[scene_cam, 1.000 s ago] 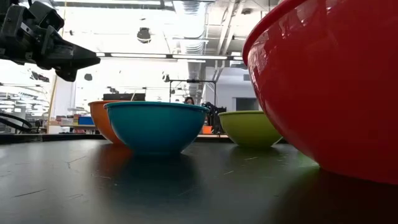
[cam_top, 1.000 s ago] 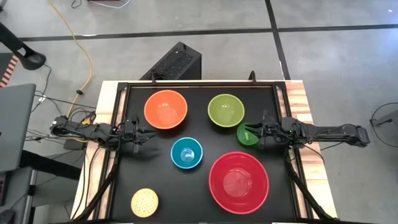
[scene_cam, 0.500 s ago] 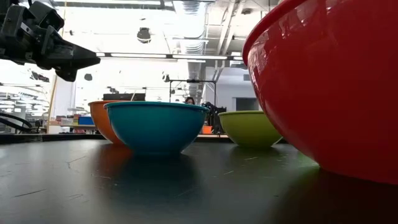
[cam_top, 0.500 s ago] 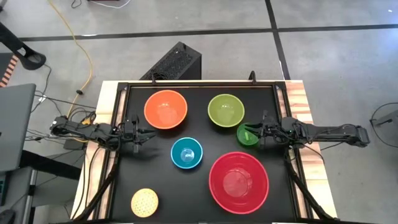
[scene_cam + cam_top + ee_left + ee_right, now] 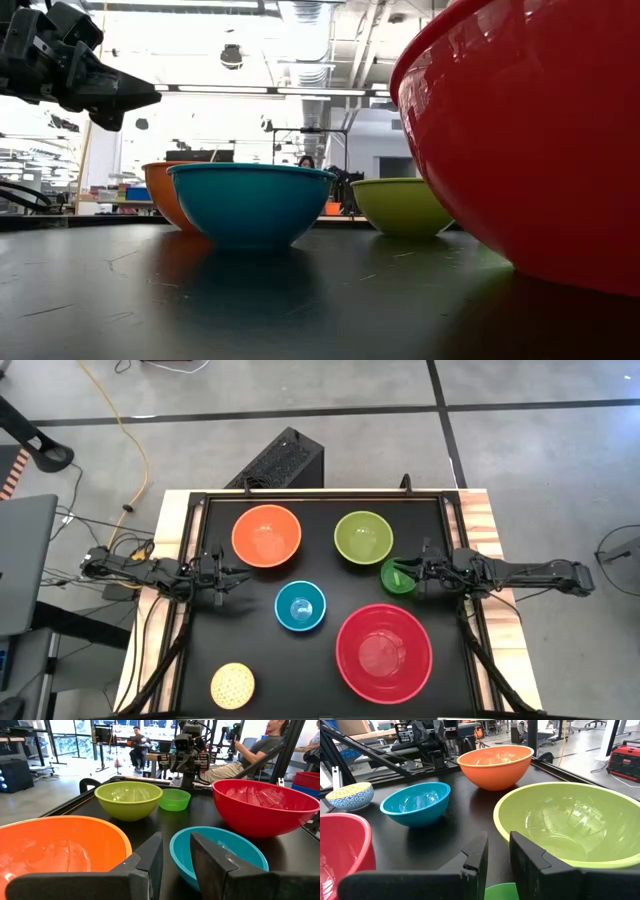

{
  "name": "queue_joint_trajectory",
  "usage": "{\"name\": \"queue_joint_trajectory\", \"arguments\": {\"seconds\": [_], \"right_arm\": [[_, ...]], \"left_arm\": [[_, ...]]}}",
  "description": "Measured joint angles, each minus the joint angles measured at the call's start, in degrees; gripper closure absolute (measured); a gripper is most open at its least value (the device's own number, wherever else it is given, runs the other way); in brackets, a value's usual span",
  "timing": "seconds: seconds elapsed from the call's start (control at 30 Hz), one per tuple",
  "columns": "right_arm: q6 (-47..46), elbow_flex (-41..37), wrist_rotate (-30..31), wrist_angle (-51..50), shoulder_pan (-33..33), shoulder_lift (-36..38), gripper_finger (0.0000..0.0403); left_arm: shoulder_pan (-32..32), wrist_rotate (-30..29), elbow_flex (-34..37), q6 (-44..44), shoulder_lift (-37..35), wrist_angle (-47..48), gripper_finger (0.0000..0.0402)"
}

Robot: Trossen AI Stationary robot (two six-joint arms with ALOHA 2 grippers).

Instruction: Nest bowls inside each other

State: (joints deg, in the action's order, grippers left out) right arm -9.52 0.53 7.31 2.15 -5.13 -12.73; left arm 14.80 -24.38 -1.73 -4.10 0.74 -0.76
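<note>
Six bowls stand apart on their bases on the black table: orange (image 5: 266,536) and lime green (image 5: 363,537) at the back, blue (image 5: 300,606) in the middle, large red (image 5: 384,651) near the front, speckled yellow (image 5: 232,685) at the front left, and small dark green (image 5: 393,577) at the right. My right gripper (image 5: 402,572) hovers level over the dark green bowl's right rim (image 5: 502,891), open a little, with nothing between its fingers. My left gripper (image 5: 240,574) hangs above the table left of the blue bowl (image 5: 215,855), also open a little and empty.
A raised black frame (image 5: 320,497) runs round the table top. Bare table lies between the orange bowl and the yellow one (image 5: 351,795). Beyond the table, people sit at desks in the room.
</note>
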Motion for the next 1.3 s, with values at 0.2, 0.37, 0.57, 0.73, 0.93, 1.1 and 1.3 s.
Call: {"name": "queue_joint_trajectory", "arguments": {"seconds": [0.2,0.37,0.57,0.73,0.93,1.1,1.3], "right_arm": [[0.0,0.0,0.0,0.0,0.0,0.0,0.0305],[0.0,0.0,0.0,0.0,0.0,0.0,0.0305],[0.0,0.0,0.0,0.0,0.0,0.0,0.0305],[0.0,0.0,0.0,0.0,0.0,0.0,0.0305],[0.0,0.0,0.0,0.0,0.0,0.0,0.0305],[0.0,0.0,0.0,0.1,0.0,0.0,0.0305],[0.0,0.0,0.3,1.3,0.0,0.0,0.0305]], "left_arm": [[0.0,0.0,0.0,0.0,0.0,0.0,0.0315],[0.0,0.0,0.0,0.0,0.0,0.0,0.0315],[0.0,0.0,0.0,0.0,0.0,0.0,0.0315],[0.0,0.0,0.0,0.0,0.0,0.0,0.0315],[0.0,0.0,0.0,0.0,0.0,0.0,0.0315],[0.0,0.0,0.0,0.0,0.0,0.0,0.0315],[0.0,0.0,0.0,-0.2,0.0,0.0,0.0315]]}}
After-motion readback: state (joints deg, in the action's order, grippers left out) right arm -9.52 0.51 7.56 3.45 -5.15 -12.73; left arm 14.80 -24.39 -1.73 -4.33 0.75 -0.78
